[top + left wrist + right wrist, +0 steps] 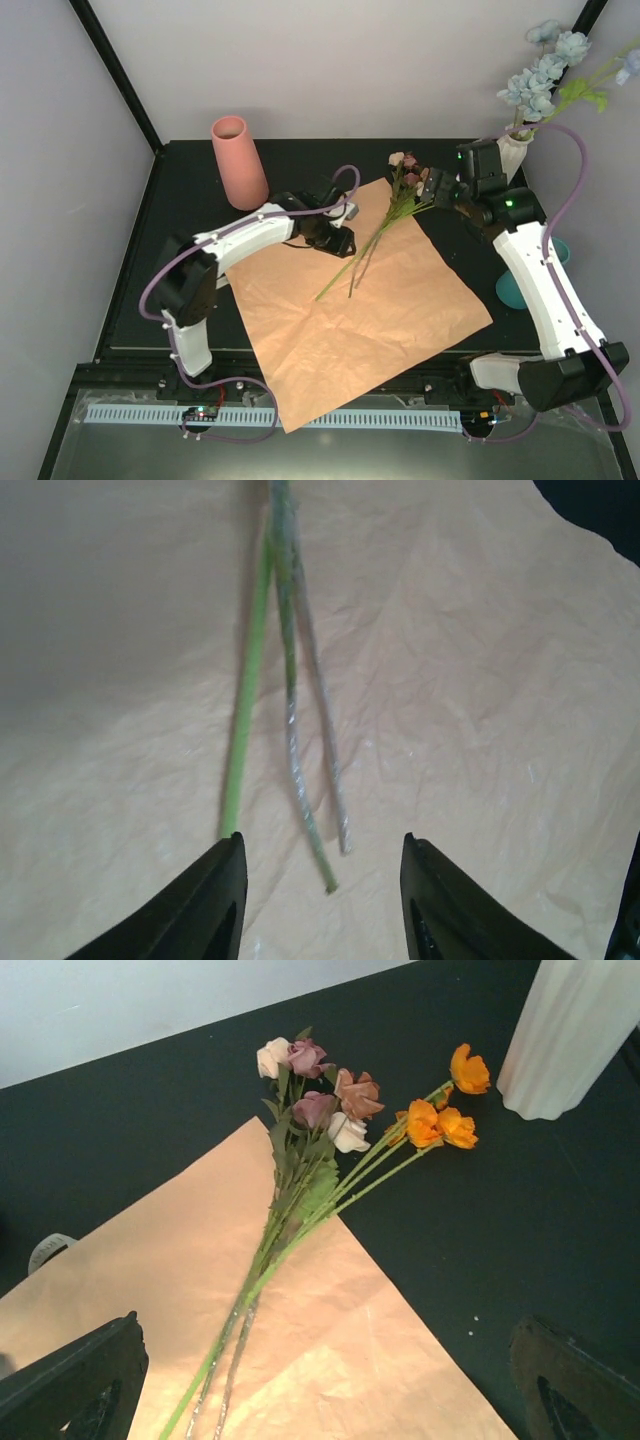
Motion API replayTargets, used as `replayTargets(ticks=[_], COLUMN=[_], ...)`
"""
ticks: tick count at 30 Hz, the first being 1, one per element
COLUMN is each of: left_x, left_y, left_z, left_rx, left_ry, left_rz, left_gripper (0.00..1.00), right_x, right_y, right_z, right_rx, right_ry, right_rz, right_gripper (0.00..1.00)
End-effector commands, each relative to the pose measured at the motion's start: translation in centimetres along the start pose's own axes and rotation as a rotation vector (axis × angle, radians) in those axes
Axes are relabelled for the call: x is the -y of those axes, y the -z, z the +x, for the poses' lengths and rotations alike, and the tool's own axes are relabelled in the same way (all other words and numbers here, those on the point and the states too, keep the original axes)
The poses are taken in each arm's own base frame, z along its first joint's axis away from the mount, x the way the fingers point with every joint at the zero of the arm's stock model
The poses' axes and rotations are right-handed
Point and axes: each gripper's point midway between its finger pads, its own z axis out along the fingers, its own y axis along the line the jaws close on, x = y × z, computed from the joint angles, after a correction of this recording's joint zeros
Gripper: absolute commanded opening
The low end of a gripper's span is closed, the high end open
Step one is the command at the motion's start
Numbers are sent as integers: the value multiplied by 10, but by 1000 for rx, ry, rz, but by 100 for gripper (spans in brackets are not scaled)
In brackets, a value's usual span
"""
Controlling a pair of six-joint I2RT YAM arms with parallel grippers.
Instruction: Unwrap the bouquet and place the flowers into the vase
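Note:
The bouquet's peach paper (360,330) lies spread flat on the black table. On it lie the flowers (385,215), their pink, dusky red and orange blooms (330,1110) past the sheet's far corner and their stems running toward the near left. The ribbed white vase (514,152) stands at the back right and holds blue flowers (545,75). My left gripper (338,243) hovers over the paper at the stem ends (330,885). Its jaws are partly apart with nothing between them. My right gripper (440,190) hangs wide open above the stems, just near the blooms.
A smooth pink vase (238,160) stands at the back left. A teal vase (515,288) lies beside the right arm at the table's right edge. White walls close in the table at the back and sides.

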Motion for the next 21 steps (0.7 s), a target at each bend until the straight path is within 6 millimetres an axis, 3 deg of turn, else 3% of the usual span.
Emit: replayTargets(ticks=[1,6,13,21], left_x=[22,14,-3,-1], left_y=[-20,-46,-69,-87], left_z=[-2,4,13,19], left_rx=[-79,-143,-191,-224], left_ry=[-5,21,55,80], left_rz=[43,-20,-108,-83], left_gripper=[43,36,35,30], right_x=[8,10,11,9], right_y=[15,16,19,13], right_z=[-2,-4,-8,-8], right_rx=[45,52,71,67], right_ry=[28,65,110,119], right_rz=[19,28,37,37], right_gripper=[100,100,100,100])
